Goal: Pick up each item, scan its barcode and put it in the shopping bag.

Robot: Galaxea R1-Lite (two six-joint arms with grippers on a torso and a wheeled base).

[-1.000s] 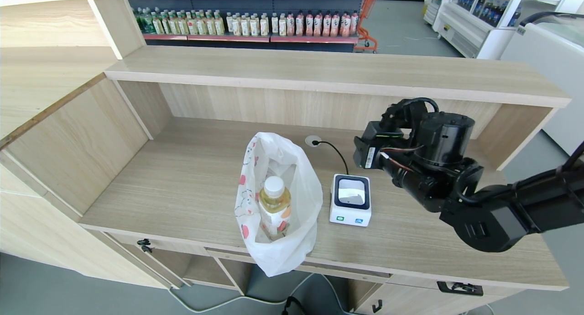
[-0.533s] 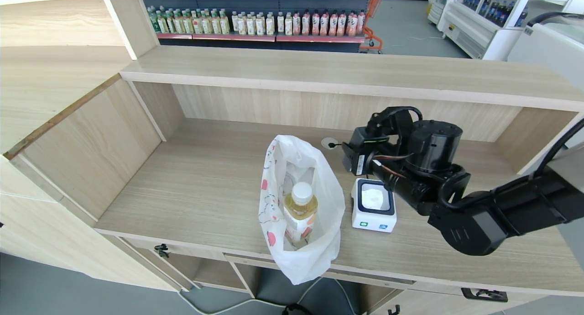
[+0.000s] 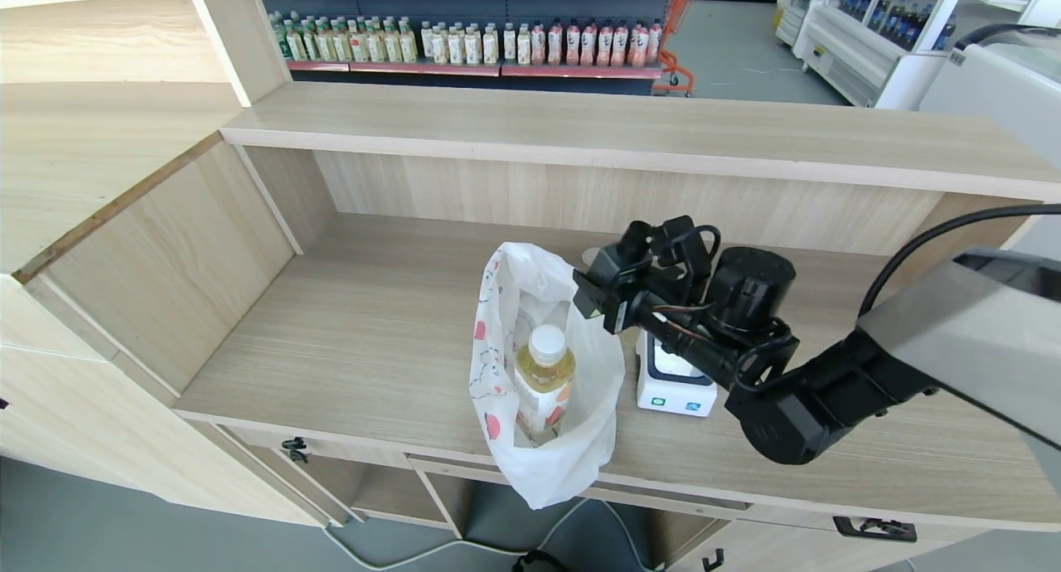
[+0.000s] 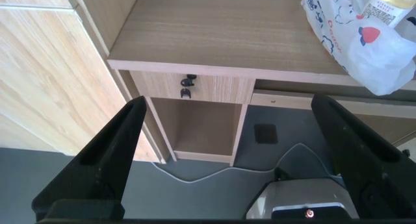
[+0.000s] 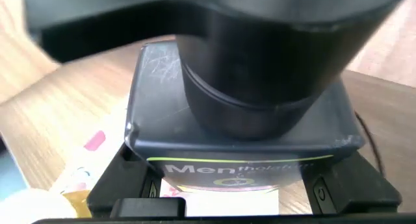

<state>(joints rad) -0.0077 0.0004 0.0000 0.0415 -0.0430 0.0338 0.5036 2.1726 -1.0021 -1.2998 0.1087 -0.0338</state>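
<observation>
A white shopping bag (image 3: 506, 340) with red prints stands open on the wooden counter (image 3: 373, 340), with a yellow drink bottle (image 3: 545, 373) upright inside. The white barcode scanner (image 3: 673, 394) sits just right of the bag. My right gripper (image 3: 617, 278) hangs above the bag's right rim and the scanner. It is shut on a dark container (image 5: 247, 120) with a round black cap and a green-lettered label. My left gripper (image 4: 229, 107) is open and holds nothing, high in front of the counter's front edge. From there the bag (image 4: 364, 42) and bottle (image 4: 390, 3) show.
A raised back ledge (image 3: 630, 133) and a side wall (image 3: 166, 257) bound the counter. The scanner's cable runs to a hole behind the bag. The counter left of the bag is bare wood. A cabinet with a key lock (image 4: 186, 86) lies under the front edge.
The head camera shifted early on. Since then my right arm has carried the dark container left, from above the scanner's far side to the bag's right rim. The bag and bottle stay put.
</observation>
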